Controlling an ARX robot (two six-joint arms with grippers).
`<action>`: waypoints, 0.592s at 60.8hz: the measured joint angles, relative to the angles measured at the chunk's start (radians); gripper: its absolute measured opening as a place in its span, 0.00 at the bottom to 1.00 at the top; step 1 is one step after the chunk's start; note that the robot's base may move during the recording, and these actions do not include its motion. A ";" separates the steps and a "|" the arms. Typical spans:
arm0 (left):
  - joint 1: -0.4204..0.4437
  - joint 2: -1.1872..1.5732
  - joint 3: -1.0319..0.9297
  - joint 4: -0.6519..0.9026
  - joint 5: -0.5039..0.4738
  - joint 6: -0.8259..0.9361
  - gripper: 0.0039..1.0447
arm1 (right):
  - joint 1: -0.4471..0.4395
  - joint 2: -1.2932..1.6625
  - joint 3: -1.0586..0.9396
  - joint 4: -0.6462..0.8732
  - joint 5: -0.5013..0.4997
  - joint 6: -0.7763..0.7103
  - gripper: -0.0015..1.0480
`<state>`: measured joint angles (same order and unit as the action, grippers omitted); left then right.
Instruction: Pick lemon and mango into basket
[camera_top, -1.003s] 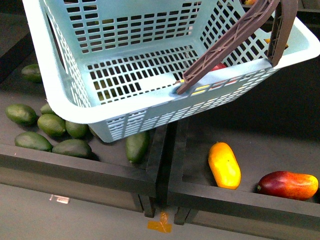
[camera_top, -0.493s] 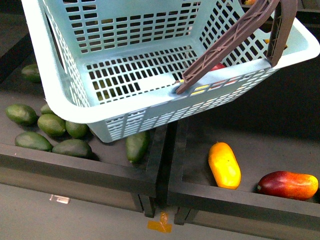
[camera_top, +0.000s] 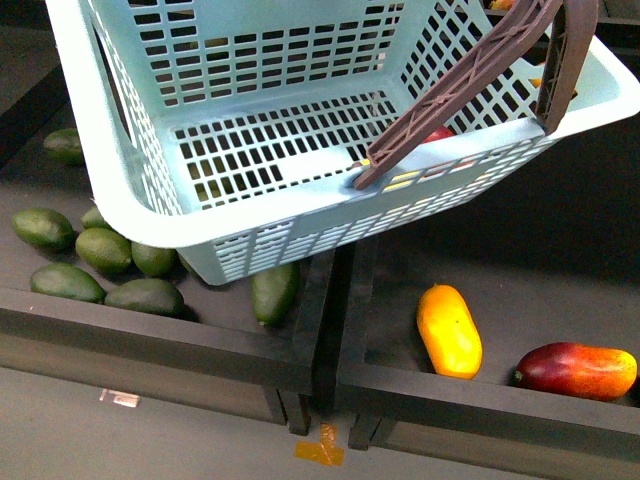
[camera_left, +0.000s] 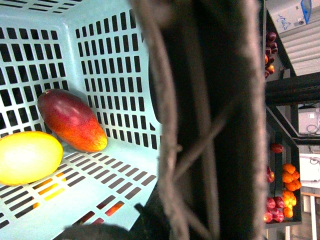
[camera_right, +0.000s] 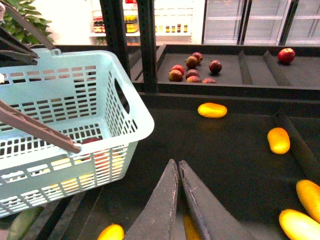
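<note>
Basket (camera_top: 150, 215) handle slightly shifted; no legible writing

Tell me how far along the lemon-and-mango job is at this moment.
Both picks look done: the left wrist view shows the lemon and mango side by side on the basket floor. The right end effector is shut and empty. The basket is not lifted by its handles.
</note>
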<state>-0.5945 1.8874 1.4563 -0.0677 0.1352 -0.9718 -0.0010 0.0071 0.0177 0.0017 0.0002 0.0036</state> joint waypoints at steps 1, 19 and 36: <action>0.000 0.000 0.000 0.000 -0.001 0.000 0.04 | 0.000 0.000 0.000 0.000 0.000 0.000 0.17; 0.000 0.000 0.000 0.000 -0.001 0.002 0.04 | 0.000 0.000 0.000 0.000 0.000 0.000 0.64; -0.017 0.000 0.000 0.000 0.030 -0.009 0.04 | 0.000 -0.001 0.000 -0.002 0.003 0.000 0.92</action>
<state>-0.6113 1.8874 1.4563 -0.0677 0.1650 -0.9810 -0.0006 0.0059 0.0174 0.0002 0.0029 0.0036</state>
